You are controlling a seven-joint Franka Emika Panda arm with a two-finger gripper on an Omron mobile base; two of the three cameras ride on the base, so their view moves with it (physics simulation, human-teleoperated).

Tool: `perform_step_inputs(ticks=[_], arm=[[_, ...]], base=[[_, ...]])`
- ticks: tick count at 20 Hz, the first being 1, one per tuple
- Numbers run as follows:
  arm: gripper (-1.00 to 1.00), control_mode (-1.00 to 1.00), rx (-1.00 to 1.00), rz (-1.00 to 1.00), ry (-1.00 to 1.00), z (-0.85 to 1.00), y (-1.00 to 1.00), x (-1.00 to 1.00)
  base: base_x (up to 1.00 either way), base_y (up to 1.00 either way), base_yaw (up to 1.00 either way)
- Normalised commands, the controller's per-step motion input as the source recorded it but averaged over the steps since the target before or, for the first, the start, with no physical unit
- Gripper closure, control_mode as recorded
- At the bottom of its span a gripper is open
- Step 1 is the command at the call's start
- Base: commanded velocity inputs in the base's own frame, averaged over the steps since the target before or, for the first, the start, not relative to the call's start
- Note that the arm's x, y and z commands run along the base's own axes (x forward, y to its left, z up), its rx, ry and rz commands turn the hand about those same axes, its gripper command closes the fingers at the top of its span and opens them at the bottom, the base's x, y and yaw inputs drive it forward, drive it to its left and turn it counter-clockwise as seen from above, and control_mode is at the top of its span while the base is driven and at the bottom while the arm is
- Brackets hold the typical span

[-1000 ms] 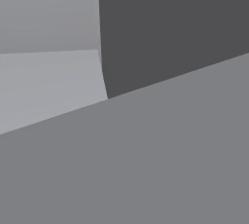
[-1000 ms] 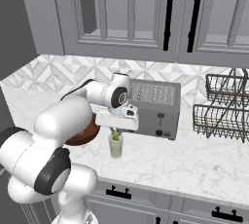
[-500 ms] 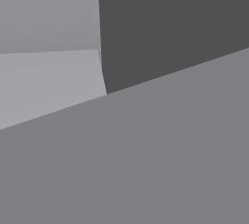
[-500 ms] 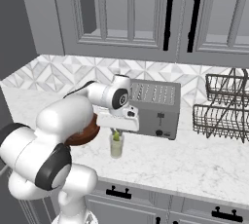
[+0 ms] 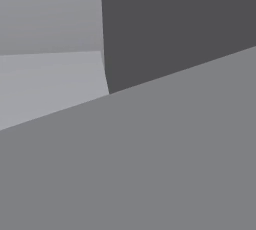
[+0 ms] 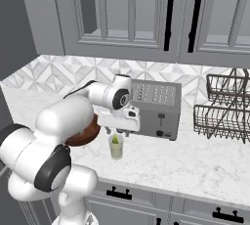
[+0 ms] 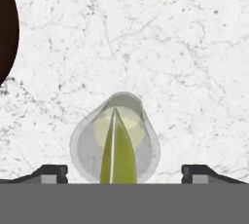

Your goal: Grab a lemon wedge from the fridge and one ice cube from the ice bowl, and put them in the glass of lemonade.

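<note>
- Gripper [image 7: 124,175] poised straight above the glass of lemonade [image 7: 115,142], fingertips [image 7: 53,173] spread wide to either side of the rim and clamped on nothing.
- Lemon wedge [image 7: 117,155] directly below and between the spread tips, standing on edge inside the glass, thin ridge up; free of both pads, so judged released into the drink.
- Hand aimed down over the glass [image 6: 116,146] in the right base view, presumably so the wedge would fall inside and not onto the marble counter [image 6: 195,163].
- Dark brown bowl [image 6: 84,134] just beside the gripper, next to the glass; likely the ice bowl, kept close for a short reach.
- Toaster [image 6: 155,109] just behind the hand, apart from it.
- Ice cube not yet in the glass, as far as visible; that step judged left to do.
</note>
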Motion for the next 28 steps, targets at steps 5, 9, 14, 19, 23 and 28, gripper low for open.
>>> perform_step_inputs(ticks=[5, 9, 14, 19, 23, 28], arm=[[-1.0, -1.0, 0.05, 0.0, -0.41, 0.45, 0.0, -0.53], [-1.0, -1.0, 0.0, 0.0, -0.54, 0.32, 0.18, -0.54], [-1.0, -1.0, 0.0, 0.0, -0.36, 0.23, 0.37, -0.15], [-1.0, -1.0, -0.03, -0.02, -0.34, 0.41, 0.69, -0.36], [-1.0, -1.0, -0.13, -0.04, -0.13, 0.62, 1.0, -0.19], [-1.0, -1.0, -0.15, -0.01, 0.1, 0.35, 1.0, 0.0]], base=[[0.0, 0.0, 0.0], [0.0, 0.0, 0.0], [0.0, 0.0, 0.0], [0.0, 0.0, 0.0], [0.0, 0.0, 0.0], [0.0, 0.0, 0.0]])
